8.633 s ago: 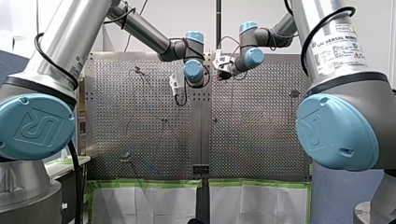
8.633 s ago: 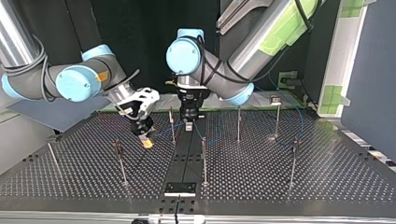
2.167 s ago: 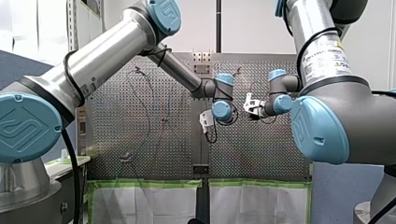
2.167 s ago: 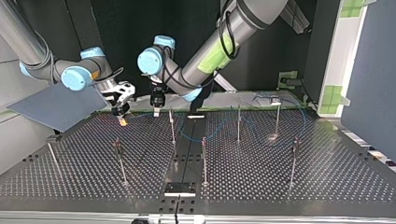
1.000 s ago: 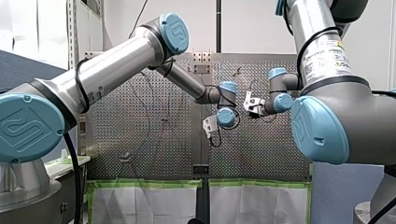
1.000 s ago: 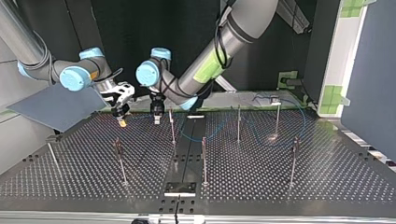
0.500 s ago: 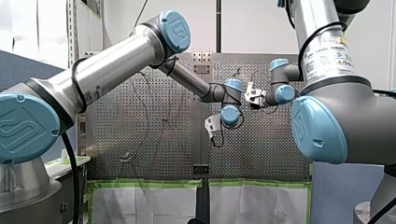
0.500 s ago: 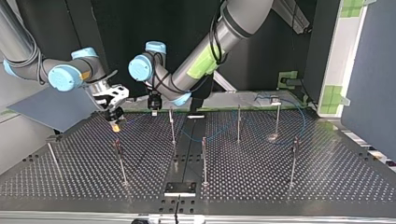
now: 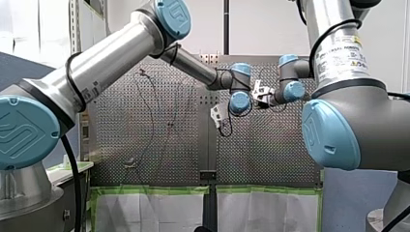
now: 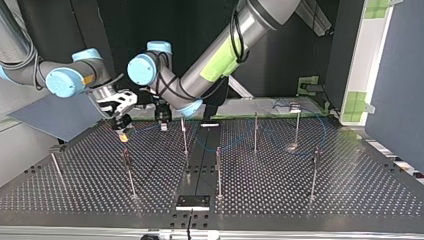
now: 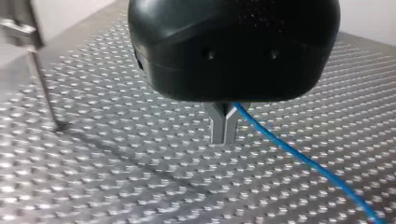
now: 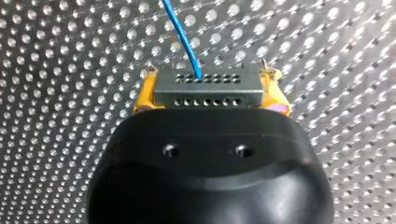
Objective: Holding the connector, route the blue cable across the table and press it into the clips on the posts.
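Grey connector [image 12: 205, 91] with the blue cable [image 12: 184, 42] leaving it, held low over the perforated surface [image 10: 280, 190] toward the top view's left. My right pincer [image 10: 123, 133] is clamped on the connector, a yellow pad at each end. My left pincer [image 11: 224, 127] has its metal fingers together on the cable, which runs out from between them. Against half a second earlier, my left wrist has shifted up the front view and now sits closer to my right one. Against the earliest frames, both pincers have left the middle posts [image 10: 184, 135]. I judge that slack has been drawn across past the posts, and that pressing the cable into the clips is yet to come.
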Tool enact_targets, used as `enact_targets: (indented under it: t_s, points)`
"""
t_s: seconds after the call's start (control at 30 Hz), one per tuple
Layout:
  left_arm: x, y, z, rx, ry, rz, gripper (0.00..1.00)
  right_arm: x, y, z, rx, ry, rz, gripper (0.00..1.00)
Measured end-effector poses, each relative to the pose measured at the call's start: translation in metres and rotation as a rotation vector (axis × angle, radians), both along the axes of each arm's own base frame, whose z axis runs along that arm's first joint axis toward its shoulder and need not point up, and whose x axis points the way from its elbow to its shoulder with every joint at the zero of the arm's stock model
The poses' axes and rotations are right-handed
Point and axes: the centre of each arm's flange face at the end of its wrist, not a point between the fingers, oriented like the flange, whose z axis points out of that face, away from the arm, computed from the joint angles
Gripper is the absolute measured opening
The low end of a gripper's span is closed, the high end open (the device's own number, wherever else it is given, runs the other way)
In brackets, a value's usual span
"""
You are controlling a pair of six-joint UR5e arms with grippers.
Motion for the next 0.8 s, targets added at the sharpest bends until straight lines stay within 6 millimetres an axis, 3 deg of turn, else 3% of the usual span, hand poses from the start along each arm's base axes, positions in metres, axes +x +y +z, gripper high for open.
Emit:
enact_targets:
  t_s: [0.57, 0.8]
  points:
    - [-0.012, 0.011, 0.071, -0.012, -0.059, 0.026, 0.00, -0.009, 0.023, 0.082, -0.043, -0.083, 0.040, 0.00]
    - [-0.011, 0.020, 0.102, -0.013, -0.092, 0.030, 0.00, -0.018, 0.027, 0.104, -0.052, -0.090, 0.031, 0.00]
